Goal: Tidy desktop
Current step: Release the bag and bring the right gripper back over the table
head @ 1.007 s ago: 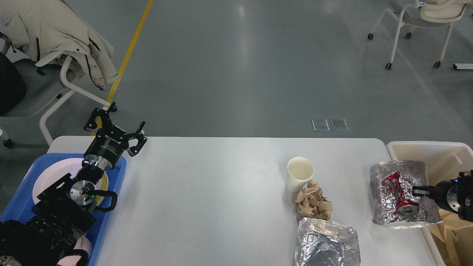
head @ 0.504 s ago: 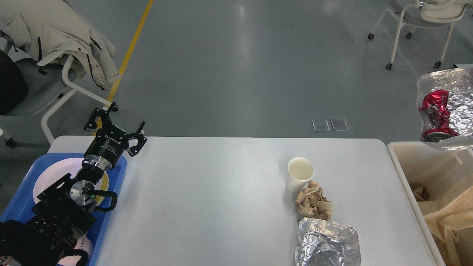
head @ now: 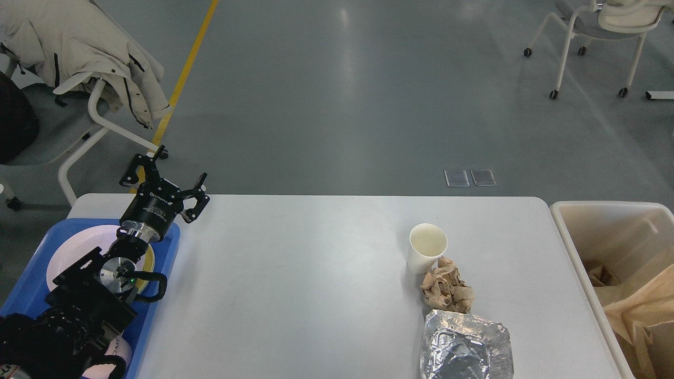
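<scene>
The white desktop point(head: 295, 273) fills the lower half of the head view. On its right part stand a white paper cup point(head: 427, 247), a crumpled brown paper wad point(head: 446, 291) touching the cup's base, and a crumpled foil tray point(head: 466, 347) at the front edge. My left gripper point(head: 164, 180) is open, hovering over the desktop's far left corner above the blue tray point(head: 31, 295), with nothing between its fingers. My right arm and gripper are out of view.
The blue tray holds a white plate point(head: 68, 252) under my left arm. A cream bin point(head: 616, 221) with brown paper inside stands off the desktop's right end. Chairs stand on the floor at far left point(head: 89, 110) and far right point(head: 595, 26).
The foil tray with the red crushed can, held over the bin and then lifted high at the right edge, has left the view along with my right gripper. My left arm has not moved.
</scene>
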Robot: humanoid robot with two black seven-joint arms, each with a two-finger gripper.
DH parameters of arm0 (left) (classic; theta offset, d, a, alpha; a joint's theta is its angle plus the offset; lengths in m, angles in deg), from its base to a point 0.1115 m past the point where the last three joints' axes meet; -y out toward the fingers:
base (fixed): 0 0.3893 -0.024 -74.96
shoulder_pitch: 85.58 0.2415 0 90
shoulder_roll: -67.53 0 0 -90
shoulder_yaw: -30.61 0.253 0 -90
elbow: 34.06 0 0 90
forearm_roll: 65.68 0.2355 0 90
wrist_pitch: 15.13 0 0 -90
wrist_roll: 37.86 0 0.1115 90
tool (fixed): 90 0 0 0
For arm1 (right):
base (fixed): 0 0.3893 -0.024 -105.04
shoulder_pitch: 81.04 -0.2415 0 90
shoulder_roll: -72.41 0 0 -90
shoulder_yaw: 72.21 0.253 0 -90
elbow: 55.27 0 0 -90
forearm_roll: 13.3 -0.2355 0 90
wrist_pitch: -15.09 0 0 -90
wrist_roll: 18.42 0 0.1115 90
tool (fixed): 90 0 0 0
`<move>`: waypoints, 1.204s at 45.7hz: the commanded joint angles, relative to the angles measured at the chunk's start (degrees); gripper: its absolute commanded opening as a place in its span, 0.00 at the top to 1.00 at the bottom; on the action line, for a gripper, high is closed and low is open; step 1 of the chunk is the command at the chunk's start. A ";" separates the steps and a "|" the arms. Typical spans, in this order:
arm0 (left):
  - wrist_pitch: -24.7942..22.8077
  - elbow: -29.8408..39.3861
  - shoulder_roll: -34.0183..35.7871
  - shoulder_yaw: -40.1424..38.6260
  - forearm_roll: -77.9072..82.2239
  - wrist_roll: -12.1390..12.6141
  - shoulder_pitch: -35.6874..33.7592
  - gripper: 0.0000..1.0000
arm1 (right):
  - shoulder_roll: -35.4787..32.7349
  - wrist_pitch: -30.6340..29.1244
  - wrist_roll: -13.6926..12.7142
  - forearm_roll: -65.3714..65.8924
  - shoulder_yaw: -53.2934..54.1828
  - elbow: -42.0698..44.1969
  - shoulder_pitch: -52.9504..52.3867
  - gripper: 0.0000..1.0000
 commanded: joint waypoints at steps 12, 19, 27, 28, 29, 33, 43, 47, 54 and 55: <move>0.02 0.00 0.00 0.06 -0.02 0.00 -0.04 0.00 | 13.00 12.02 -0.70 -24.87 24.11 32.84 64.60 1.00; 0.02 0.00 0.00 0.06 -0.02 0.00 -0.04 0.00 | 19.34 13.59 -3.33 -28.93 24.38 37.70 71.65 1.00; 0.02 0.00 0.00 0.06 -0.02 0.00 -0.04 0.00 | 23.21 18.87 -8.96 -29.19 24.47 37.69 74.02 1.00; 0.02 0.00 0.00 0.06 -0.02 0.00 -0.04 0.00 | 23.47 18.87 -9.23 -29.19 24.47 37.70 74.11 1.00; 0.02 0.00 0.00 0.06 0.07 0.00 -0.04 0.00 | 23.73 18.87 -9.40 -29.19 24.47 37.61 74.11 1.00; 0.02 0.00 0.00 0.06 -0.02 0.00 -0.04 0.00 | 24.44 18.87 -9.67 -29.11 24.29 37.69 74.29 0.74; 0.02 0.00 0.00 0.06 -0.02 0.00 -0.04 0.00 | 24.44 18.78 -9.76 -29.28 24.21 37.70 74.11 0.00; 0.02 0.00 0.00 0.06 -0.02 0.00 -0.04 0.00 | 23.82 18.70 -9.67 -29.11 24.12 37.61 73.32 0.00; 0.02 0.00 0.00 0.06 -0.02 0.00 -0.04 0.00 | 19.96 18.08 -9.32 -28.05 21.84 36.73 66.48 0.00; 0.02 0.00 0.00 0.06 0.07 0.00 -0.04 0.00 | 19.00 18.08 -9.14 -28.05 20.79 36.47 64.73 0.00</move>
